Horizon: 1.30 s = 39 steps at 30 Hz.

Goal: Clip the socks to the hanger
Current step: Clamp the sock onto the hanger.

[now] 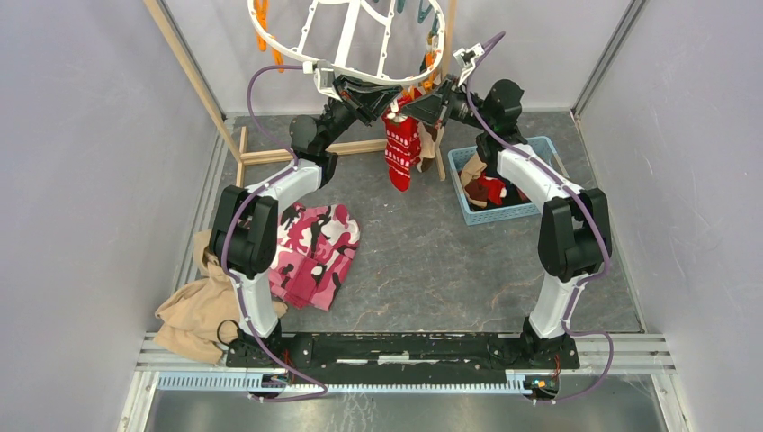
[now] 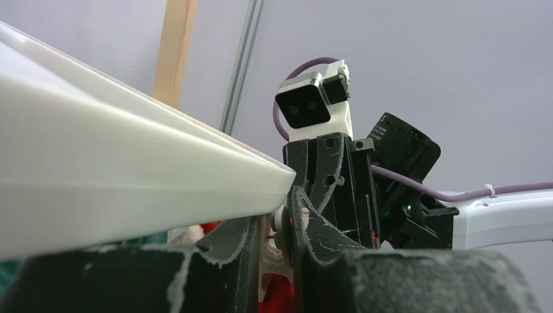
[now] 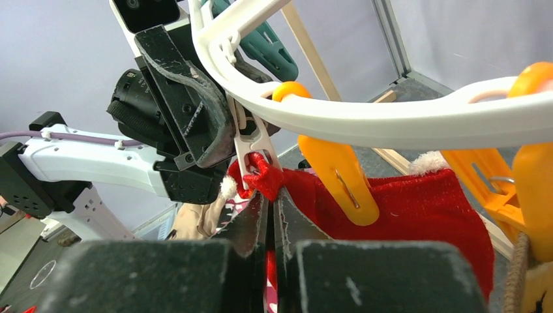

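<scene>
Red sock (image 1: 402, 148) hanging below near rim of hanger (image 1: 270, 40); long axis vertical, cuff up, toe toward worktop; cuff corner pinched in right claw (image 3: 269, 202), clenched on fabric, already between open jaws of white clip (image 3: 253, 140). Left claw (image 3: 215, 137) closed partway on clip's upper end from opposite side, apparently squeezing it. Both arms raised high, forearms converging at rim, claws nearly tip to tip. Likely next: letting clip close on cuff.
</scene>
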Available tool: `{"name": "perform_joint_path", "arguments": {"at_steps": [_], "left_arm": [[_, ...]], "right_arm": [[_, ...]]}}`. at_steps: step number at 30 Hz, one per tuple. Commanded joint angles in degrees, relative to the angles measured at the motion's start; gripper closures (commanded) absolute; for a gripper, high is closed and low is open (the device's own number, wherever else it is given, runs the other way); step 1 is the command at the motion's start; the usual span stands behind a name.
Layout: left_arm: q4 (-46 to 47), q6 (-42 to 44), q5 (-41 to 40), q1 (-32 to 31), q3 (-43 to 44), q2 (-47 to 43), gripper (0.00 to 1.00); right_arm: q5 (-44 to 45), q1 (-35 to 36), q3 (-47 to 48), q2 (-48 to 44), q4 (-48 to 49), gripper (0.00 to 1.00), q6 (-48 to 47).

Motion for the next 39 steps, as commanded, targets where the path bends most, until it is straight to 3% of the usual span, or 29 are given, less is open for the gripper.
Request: {"name": "perform_joint_path", "arguments": {"at_steps": [1, 39], "left_arm": [[0.26, -0.57, 0.65, 0.25, 1.93, -0.21, 0.98], [3.76, 4.02, -0.51, 0.30, -0.18, -0.63, 0.96]], "right_arm": [[-2.12, -0.27, 1.07, -0.33, 7.34, 1.00, 3.16], [-5.22, 0.58, -0.96, -1.05, 9.80, 0.98, 7.03]]}}
